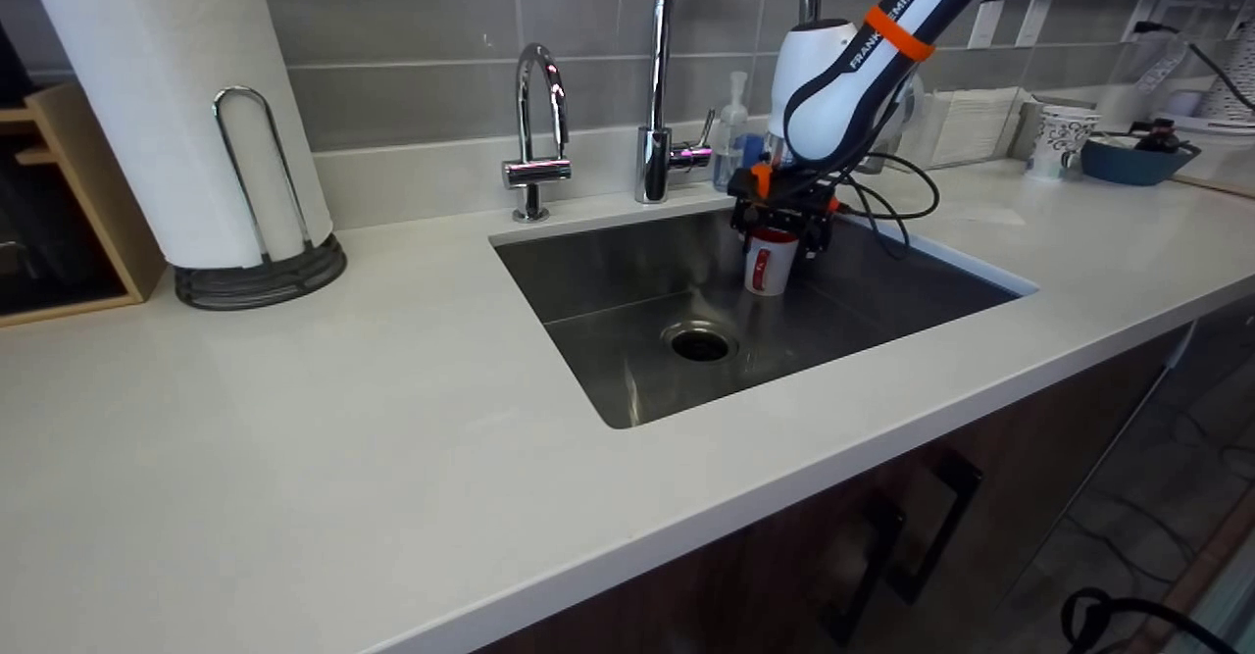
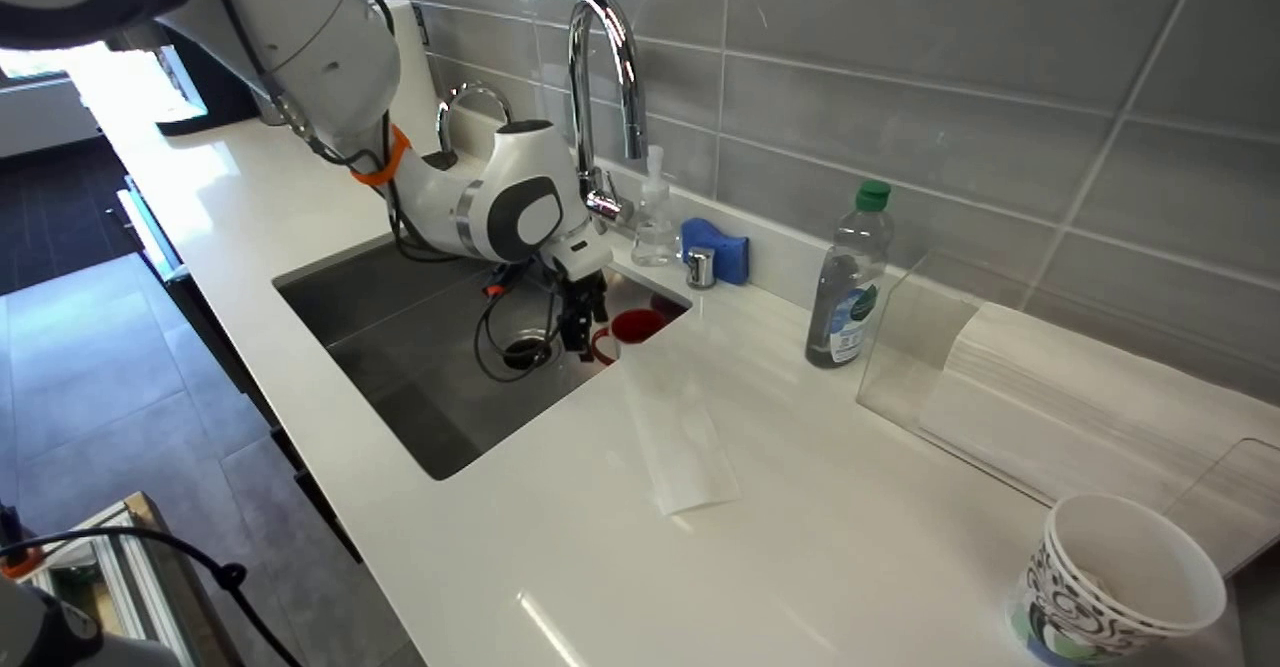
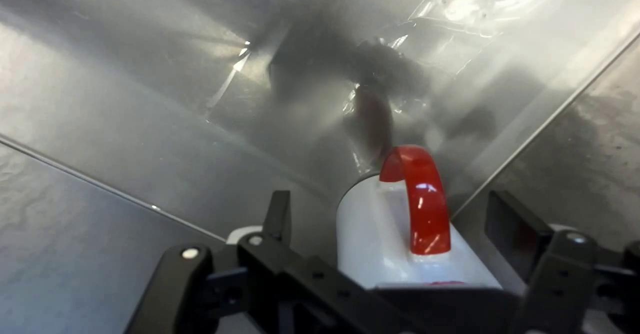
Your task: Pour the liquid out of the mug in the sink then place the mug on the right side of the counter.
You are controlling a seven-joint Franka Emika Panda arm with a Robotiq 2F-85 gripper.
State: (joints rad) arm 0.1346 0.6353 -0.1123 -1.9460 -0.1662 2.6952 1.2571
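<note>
1. One claw [image 3: 392,214] is seen, spread wide, with its two black fingers [image 3: 280,214] held well apart.
2. One mug [image 1: 770,267], white and red, is seen upright in one sink [image 1: 608,326]. In the wrist view it is framed between the fingers, and a gap is left on each side.
3. One red handle [image 3: 430,209] is turned toward the claw.
4. In the sink, one round drain [image 1: 700,343] is found near the claw.
5. A tall tap [image 1: 655,164] and a small tap [image 1: 529,176], two in all, are set by the grey tiled wall [image 2: 900,87], the tall one nearer the claw.
6. One soap pump [image 2: 655,232] is seen near the claw, with one blue sponge-like thing [image 2: 732,255] beside it and one green-capped bottle [image 2: 848,287] farther off.
7. Around the sink, the white counter [image 1: 343,458] is spread. The sink's side is set between the claw and one thin white sheet [image 2: 685,437] on it.
8. Well apart from the claw, one blue bowl [image 1: 1132,162], one paper roll [image 1: 176,125] and at least one patterned paper cup [image 2: 1090,587] are seen.
9. Black cables [image 2: 477,347] are looped close beside the claw.
</note>
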